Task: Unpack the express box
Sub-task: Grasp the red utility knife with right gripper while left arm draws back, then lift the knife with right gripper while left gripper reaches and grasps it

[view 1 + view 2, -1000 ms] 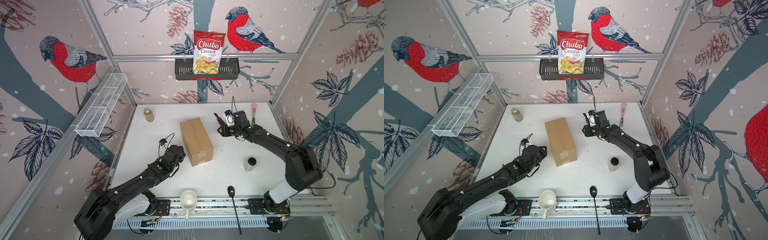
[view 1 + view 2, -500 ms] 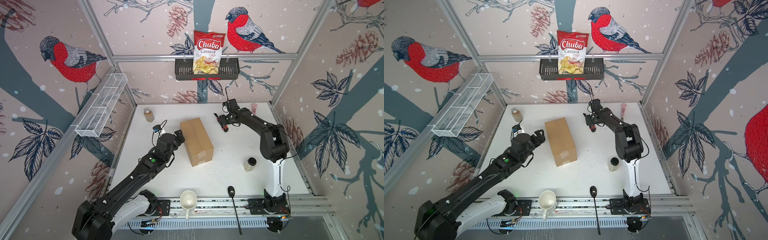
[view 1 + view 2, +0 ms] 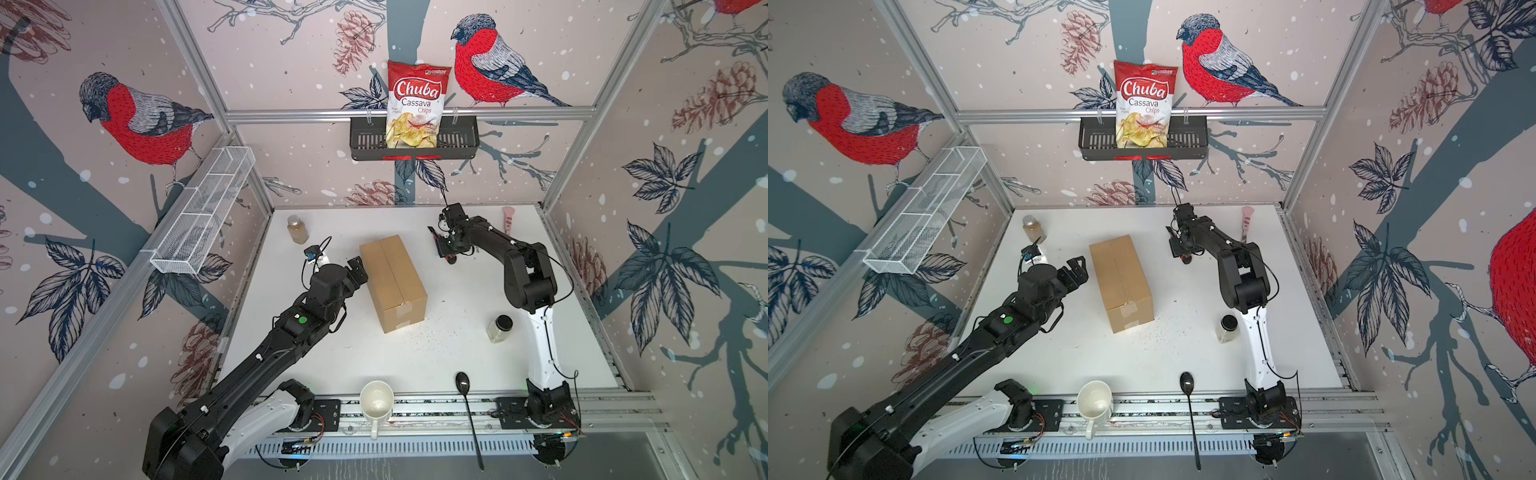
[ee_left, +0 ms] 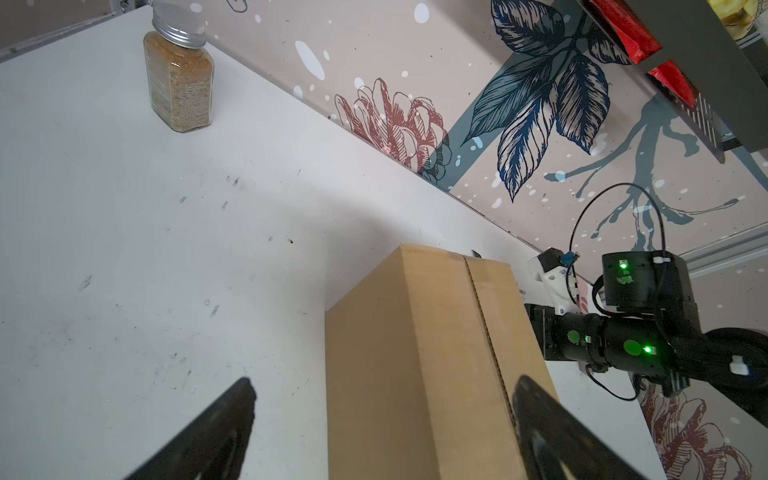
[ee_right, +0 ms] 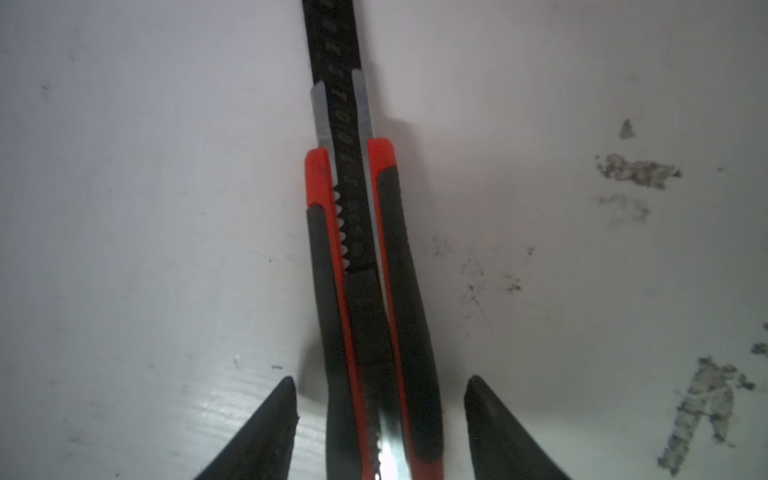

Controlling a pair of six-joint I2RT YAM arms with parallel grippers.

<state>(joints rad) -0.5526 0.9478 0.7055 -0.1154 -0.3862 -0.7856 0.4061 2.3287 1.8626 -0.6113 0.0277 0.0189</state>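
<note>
The express box (image 3: 392, 282) (image 3: 1121, 282) (image 4: 436, 353), a shut brown carton with a taped middle seam, lies mid-table. My left gripper (image 3: 357, 270) (image 3: 1077, 270) (image 4: 382, 386) is wide open at the box's left edge. One finger reaches over the box top and the other hangs over the table beside it, and nothing is gripped. My right gripper (image 3: 446, 249) (image 3: 1179, 249) (image 5: 380, 386) is open behind and to the right of the box, straddling a red and black utility knife (image 5: 365, 249) lying on the table. A gap shows on each side of the knife.
A spice jar (image 3: 298, 229) stands at the back left and a black-lidded jar (image 3: 500, 328) at the right. A white mug (image 3: 376, 401) and a black spoon (image 3: 467, 399) lie on the front rail. A pink-handled tool (image 3: 508, 218) lies at the back right. A black wall basket (image 3: 457, 143) holds a chips bag.
My left arm has reached forward to the box's left edge and its jaws have opened wide. My right arm has folded back and its gripper has come down over the knife.
</note>
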